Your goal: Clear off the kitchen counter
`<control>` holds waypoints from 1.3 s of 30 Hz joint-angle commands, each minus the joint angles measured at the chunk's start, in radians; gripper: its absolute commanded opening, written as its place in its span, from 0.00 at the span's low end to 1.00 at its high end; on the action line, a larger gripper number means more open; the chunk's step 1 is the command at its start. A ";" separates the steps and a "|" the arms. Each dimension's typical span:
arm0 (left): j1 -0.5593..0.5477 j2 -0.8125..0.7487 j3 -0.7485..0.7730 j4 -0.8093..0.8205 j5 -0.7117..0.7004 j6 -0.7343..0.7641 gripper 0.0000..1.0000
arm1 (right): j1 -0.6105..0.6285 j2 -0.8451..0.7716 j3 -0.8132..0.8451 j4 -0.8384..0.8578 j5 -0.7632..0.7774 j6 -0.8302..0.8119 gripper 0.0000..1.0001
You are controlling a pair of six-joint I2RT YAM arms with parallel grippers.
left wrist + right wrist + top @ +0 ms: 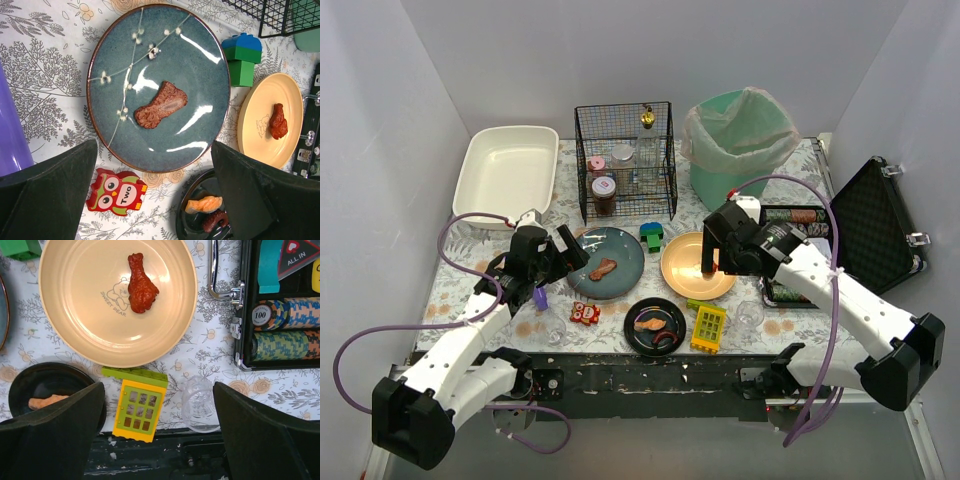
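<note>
The kitchen counter (460, 300) carries a floral cloth. My left gripper (572, 252) hangs open and empty over the near rim of a blue plate (195, 65) holding a meat piece (161, 105). A red owl block (116, 192) lies just below that plate. My right gripper (159, 390) is open and empty above a cream plate holding a drumstick. Nearer the front edge are a yellow-green window toy (138, 410) and a clear cup (201, 405). A black plate (630, 318) with sushi sits at the front centre.
At the back stand a white tub (508, 170), a wire basket (625, 160) with jars and a bagged green bin (740, 140). An open chip case (875, 225) lies at the right. A green-blue block (652, 236) and a purple piece (540, 297) lie by the blue plate.
</note>
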 commanded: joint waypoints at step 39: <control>0.005 -0.090 0.051 -0.112 -0.027 0.013 0.98 | -0.039 0.150 -0.170 0.760 -0.408 -0.114 0.98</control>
